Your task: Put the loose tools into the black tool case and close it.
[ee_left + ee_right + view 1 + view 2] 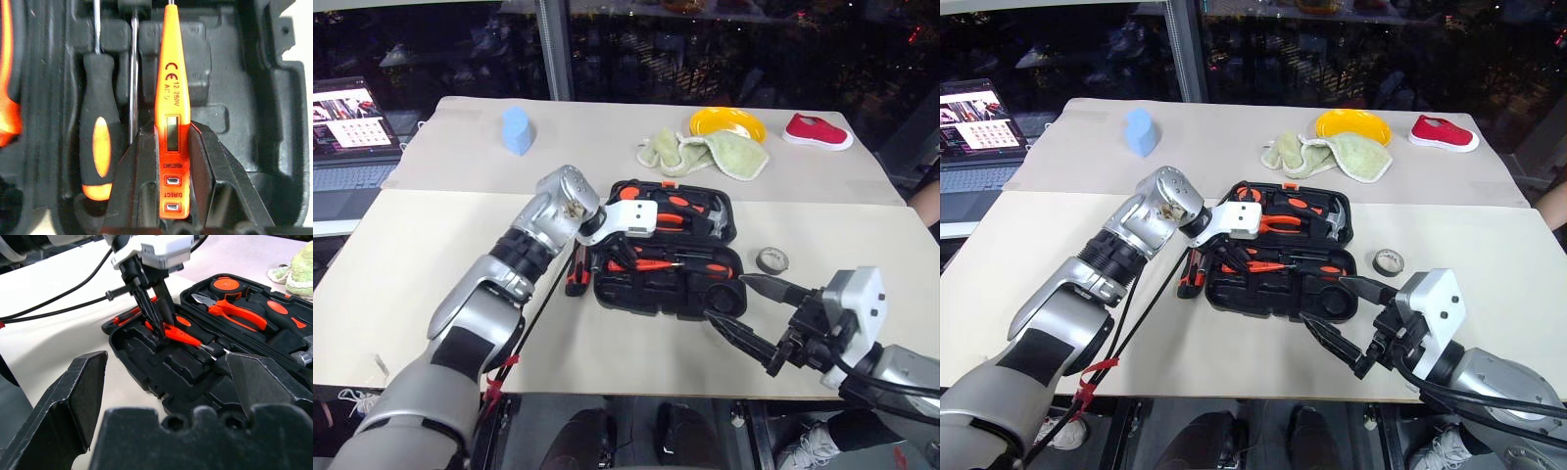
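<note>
Right now the left gripper point(157, 325) is clamped on the small red screwdriver point(171, 112), a slim tester-type tool with a little window in its body, and holds it low over the open black tool case point(705, 299), tip pointing away from the fingers along the recesses. Just beside those fingers, already lying in the case, is an orange-and-black screwdriver point(97, 147), with a second thin shaft between it and the held tool. On the far side of the left gripper, in the case's other half, sit the orange-handled pliers point(234, 313) and the hammer point(713, 206). To the left of the left gripper's fingers, outside the case wall, the utility knife point(576, 274) rests on the table point(431, 245). The right gripper point(744, 308) hangs with its jaws spread wide and empty at the near corner of the case, and the tape roll point(771, 258) lies on the table just beyond it, apart from the case. I judge the main risk to be the release: if the red screwdriver is let go while tilted or off its slot, it may land across the neighbouring shafts or ride on a ridge, and the lid would then not shut flat. The fingers could also nudge the seated screwdriver out of place when they pull clear, and the knife and tape roll are not yet stowed
</note>
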Action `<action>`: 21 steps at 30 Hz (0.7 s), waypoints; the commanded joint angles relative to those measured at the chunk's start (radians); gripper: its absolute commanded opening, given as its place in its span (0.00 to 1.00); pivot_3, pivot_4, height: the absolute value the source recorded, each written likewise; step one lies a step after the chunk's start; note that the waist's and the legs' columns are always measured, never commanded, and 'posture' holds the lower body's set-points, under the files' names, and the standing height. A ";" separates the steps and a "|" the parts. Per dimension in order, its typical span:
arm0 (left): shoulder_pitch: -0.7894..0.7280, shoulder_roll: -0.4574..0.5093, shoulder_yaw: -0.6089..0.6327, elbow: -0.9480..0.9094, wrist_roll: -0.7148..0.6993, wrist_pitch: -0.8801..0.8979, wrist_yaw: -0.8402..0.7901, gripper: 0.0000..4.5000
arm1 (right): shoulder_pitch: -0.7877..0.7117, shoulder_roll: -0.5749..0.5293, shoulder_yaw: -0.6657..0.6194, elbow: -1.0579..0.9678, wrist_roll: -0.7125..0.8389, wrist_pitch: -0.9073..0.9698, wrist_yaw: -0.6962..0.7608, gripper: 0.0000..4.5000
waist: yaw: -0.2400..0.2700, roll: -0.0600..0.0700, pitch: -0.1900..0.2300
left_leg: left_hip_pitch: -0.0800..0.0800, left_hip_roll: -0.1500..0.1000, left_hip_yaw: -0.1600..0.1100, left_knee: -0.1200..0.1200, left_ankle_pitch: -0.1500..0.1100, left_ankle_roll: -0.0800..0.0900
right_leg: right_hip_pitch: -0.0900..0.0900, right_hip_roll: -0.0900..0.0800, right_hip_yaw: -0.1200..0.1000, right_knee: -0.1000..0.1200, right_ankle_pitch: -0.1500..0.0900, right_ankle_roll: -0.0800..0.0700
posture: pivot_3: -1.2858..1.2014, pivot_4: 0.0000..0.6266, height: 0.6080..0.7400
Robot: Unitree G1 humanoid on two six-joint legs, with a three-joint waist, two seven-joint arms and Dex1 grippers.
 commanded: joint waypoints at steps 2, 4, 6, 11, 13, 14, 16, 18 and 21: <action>-0.022 -0.012 0.011 0.004 -0.005 -0.006 -0.009 0.09 | -0.010 0.009 -0.009 -0.037 -0.005 -0.032 -0.015 1.00 | 0.000 0.000 0.000 | 0.000 0.000 0.000 0.000 0.000 0.000 | 0.000 0.000 0.000 0.000 0.000 0.000 | 0.52 0.24 1.00; 0.006 0.000 -0.015 -0.017 0.016 -0.013 -0.016 0.09 | -0.008 0.013 -0.008 -0.039 -0.006 -0.033 -0.020 1.00 | 0.000 0.000 0.000 | 0.000 0.000 0.000 0.000 0.000 0.000 | 0.000 0.000 0.000 0.000 0.000 0.000 | 0.52 0.24 1.00; 0.038 0.016 -0.040 -0.045 0.037 -0.010 -0.022 0.09 | -0.005 0.017 -0.009 -0.041 -0.006 -0.034 -0.026 1.00 | -0.001 0.000 0.000 | 0.000 0.000 0.000 0.000 0.000 0.000 | 0.000 0.000 0.000 0.000 0.000 0.000 | 0.52 0.24 1.00; 0.084 0.035 -0.066 -0.094 0.064 -0.006 -0.023 0.09 | -0.003 0.021 -0.007 -0.043 -0.010 -0.034 -0.031 1.00 | -0.002 0.000 0.000 | -0.001 0.000 0.000 0.001 0.000 0.000 | -0.001 0.001 0.001 0.001 0.000 0.000 | 0.52 0.24 1.00; 0.092 0.031 -0.069 -0.095 0.071 0.006 -0.018 0.09 | -0.005 0.021 -0.005 -0.042 -0.012 -0.034 -0.031 1.00 | -0.002 0.000 0.000 | -0.001 0.000 0.000 0.001 0.000 0.000 | -0.001 0.001 0.001 0.001 0.000 0.000 | 0.52 0.24 1.00; 0.094 0.029 -0.069 -0.095 0.072 0.012 -0.018 0.09 | -0.006 0.022 -0.005 -0.041 -0.013 -0.034 -0.031 1.00 | -0.002 0.000 0.000 | -0.001 0.000 0.000 0.001 0.000 0.000 | -0.001 0.001 0.001 0.001 0.000 0.000 | 0.52 0.24 1.00; 0.095 0.020 -0.070 -0.084 0.079 0.012 -0.009 0.09 | -0.008 0.022 -0.002 -0.040 -0.016 -0.034 -0.031 1.00 | -0.003 0.000 0.000 | -0.001 0.000 0.000 0.001 0.000 0.000 | -0.001 0.001 0.001 0.001 0.000 0.000 | 0.52 0.24 1.00; 0.095 0.013 -0.070 -0.068 0.085 0.013 -0.002 0.09 | -0.012 0.022 0.001 -0.038 -0.019 -0.033 -0.032 1.00 | -0.002 0.000 0.000 | 0.000 0.000 0.000 0.001 0.000 0.000 | -0.001 0.001 0.001 0.001 0.000 0.000 | 0.52 0.24 1.00; 0.096 0.010 -0.069 -0.059 0.090 0.012 -0.001 0.09 | -0.017 0.022 0.003 -0.037 -0.022 -0.033 -0.032 1.00 | -0.002 0.000 0.000 | 0.000 0.000 0.000 0.001 0.000 0.000 | 0.000 0.001 0.001 0.001 0.000 0.000 | 0.52 0.24 1.00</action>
